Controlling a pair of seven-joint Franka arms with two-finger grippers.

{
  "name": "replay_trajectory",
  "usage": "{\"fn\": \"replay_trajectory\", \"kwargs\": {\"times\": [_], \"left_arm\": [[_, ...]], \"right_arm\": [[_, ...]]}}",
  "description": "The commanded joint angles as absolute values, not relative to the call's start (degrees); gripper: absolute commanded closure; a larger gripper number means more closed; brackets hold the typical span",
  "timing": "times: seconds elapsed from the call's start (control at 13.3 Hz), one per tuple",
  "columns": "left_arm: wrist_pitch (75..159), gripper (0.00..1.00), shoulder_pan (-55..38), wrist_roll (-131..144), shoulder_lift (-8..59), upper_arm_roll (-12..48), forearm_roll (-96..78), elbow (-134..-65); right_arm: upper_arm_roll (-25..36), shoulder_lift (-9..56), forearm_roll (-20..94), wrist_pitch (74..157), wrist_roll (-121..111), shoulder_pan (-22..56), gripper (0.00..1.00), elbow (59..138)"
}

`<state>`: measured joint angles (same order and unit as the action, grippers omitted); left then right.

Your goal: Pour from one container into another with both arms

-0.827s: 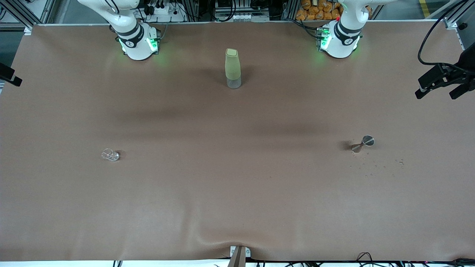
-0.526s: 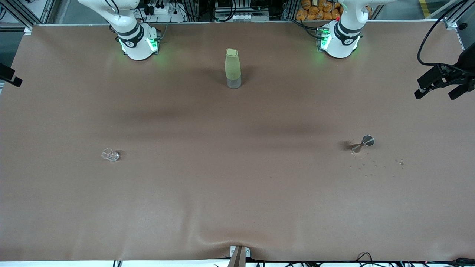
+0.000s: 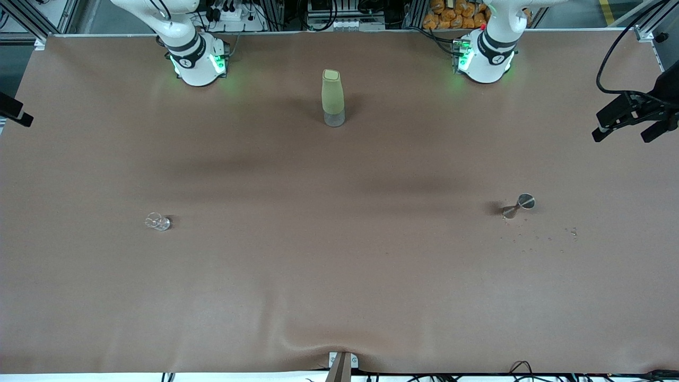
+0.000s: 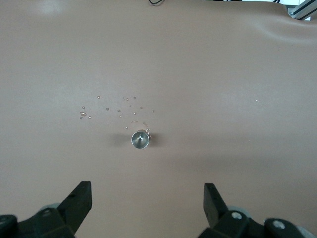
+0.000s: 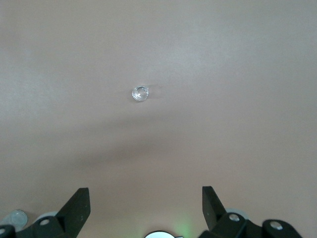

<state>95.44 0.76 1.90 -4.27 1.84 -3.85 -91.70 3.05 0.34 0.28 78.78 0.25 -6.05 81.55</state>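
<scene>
Hovering high, left tool (image 4: pixel 143 198) gapes empty over metal jigger (image 4: pixel 139 140); right tool (image 5: pixel 143 201) gapes empty over small glass (image 5: pixel 140 93).

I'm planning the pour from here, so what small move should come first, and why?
Probably lower the left end effector toward the metal jigger: its fingers are open, it hangs high over the jigger, and it holds nothing. The right end effector, also open and empty, hangs over the small clear glass. Both vessels stand upright on the brown table.
</scene>
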Motion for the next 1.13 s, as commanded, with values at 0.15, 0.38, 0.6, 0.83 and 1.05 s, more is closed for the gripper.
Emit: {"fn": "replay_trajectory", "kwargs": {"times": [0.15, 0.38, 0.6, 0.83, 1.05], "left_arm": [[94.92, 0.00, 1.23, 0.79, -4.39, 2.46, -3.34, -91.14], [94.92, 0.00, 1.23, 0.79, -4.39, 2.46, -3.34, -91.05], [94.92, 0.00, 1.23, 0.79, -4.31, 2.46, -3.34, -91.05], [95.01, 0.00, 1.23, -0.26, -4.31, 2.46, -3.25, -90.97], [95.01, 0.00, 1.32, -6.56, -4.31, 2.46, -3.25, -90.62]], "right_arm": [[3.60, -0.17, 0.35, 79.19, 1.23, -4.83, 0.00, 82.18], [3.60, -0.09, 0.35, 79.28, 1.23, -4.83, 0.00, 82.18], [3.60, -0.09, 0.35, 79.37, 1.23, -4.83, 0.00, 82.18], [3.60, -0.09, 0.35, 79.28, 1.23, -4.75, 0.00, 82.18], [3.60, -0.09, 0.35, 79.28, 1.23, -4.75, 0.00, 82.18]]}}
